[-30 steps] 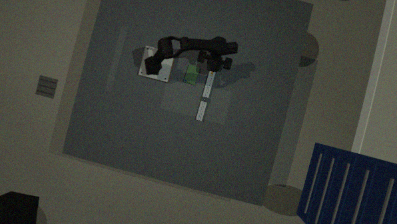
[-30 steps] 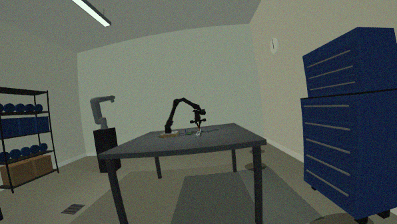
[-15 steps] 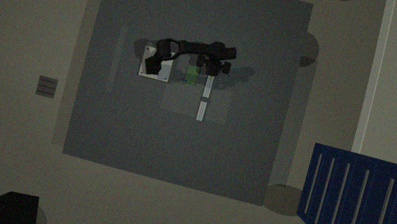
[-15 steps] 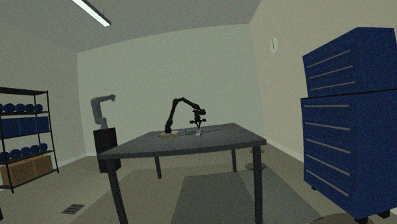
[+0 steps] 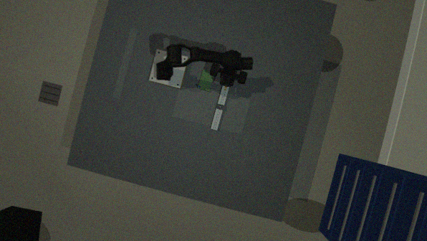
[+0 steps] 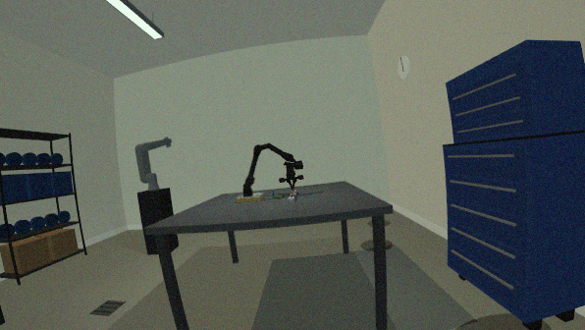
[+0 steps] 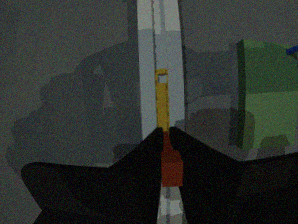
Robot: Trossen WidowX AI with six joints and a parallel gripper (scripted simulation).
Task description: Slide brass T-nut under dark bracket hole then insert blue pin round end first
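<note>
While gripper [image 5: 226, 85] [image 6: 292, 192] [image 7: 165, 132] clamps orange handle [image 7: 172, 167], blue pin [image 7: 292, 50] runs out of wrist view.

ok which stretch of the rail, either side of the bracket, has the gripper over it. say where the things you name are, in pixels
The stretch nearer the green tray [image 5: 205, 79] [image 7: 267, 75]; the other reaches away from the arm.

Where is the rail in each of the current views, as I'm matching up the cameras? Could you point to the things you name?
Top: just right of centre, the rail [image 5: 215, 123] [image 6: 292, 197] [image 7: 148, 65] slants down and left from beneath the gripper [image 5: 226, 85] [image 6: 292, 191] [image 7: 166, 131].
Exterior: tiny, on the table near the picture's middle, under the gripper.
Wrist: upright band through the middle, its lower part between the dark fingers.
Shared landmark: the green tray [image 5: 205, 79] [image 6: 278, 196] [image 7: 267, 120].
</note>
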